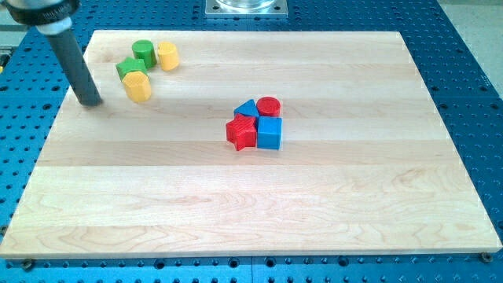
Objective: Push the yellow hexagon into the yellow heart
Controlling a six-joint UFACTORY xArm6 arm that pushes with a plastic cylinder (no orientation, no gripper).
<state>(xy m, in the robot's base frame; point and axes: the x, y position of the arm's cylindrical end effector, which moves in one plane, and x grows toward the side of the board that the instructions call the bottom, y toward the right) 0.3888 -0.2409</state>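
Note:
My tip (90,102) rests on the wooden board (251,204) near the view's top left, and the dark rod rises up and to the left from it. A yellow block (137,86), seemingly the hexagon, lies just right of the tip with a small gap between them. A second yellow block (167,56), seemingly the heart, lies further up and right. A green star-like block (130,67) and a green cylinder (142,51) sit between and beside the two yellow blocks, close together. The two yellow blocks do not touch.
A tight cluster lies at the board's middle: a blue triangle (247,108), a red cylinder (269,106), a red star (242,132) and a blue cube (269,134). A blue perforated table (471,94) surrounds the board.

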